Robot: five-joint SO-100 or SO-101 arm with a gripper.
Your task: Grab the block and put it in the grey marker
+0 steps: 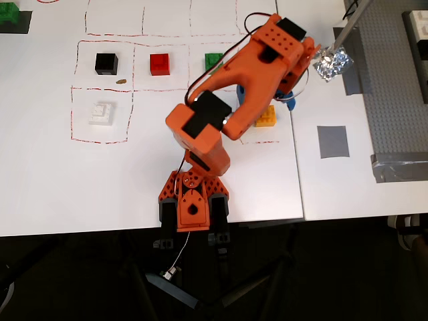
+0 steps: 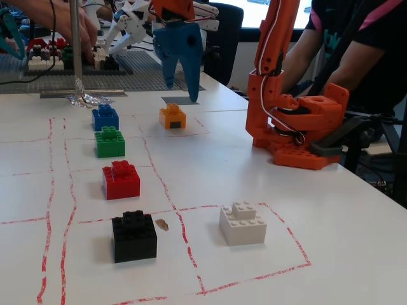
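Early in the task: nothing grasped yet. Jaws (image 2: pixel 182 93) hang parted and empty above the table (image 2: pixel 210 171), just behind the block (image 2: pixel 172 117). Block sits untouched in its red-lined cell, near the grey marker (image 1: pixel 332 142), which lies bare. Still to do: descend, grip, carry across. Blue cube (image 2: pixel 105 117) and foil (image 1: pixel 330 63) nearby; table edge lies beyond the marker.

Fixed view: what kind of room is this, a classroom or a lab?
Probably a robotics lab or workshop: an orange robot arm on a white table, building bricks in red-drawn squares, another white arm behind.
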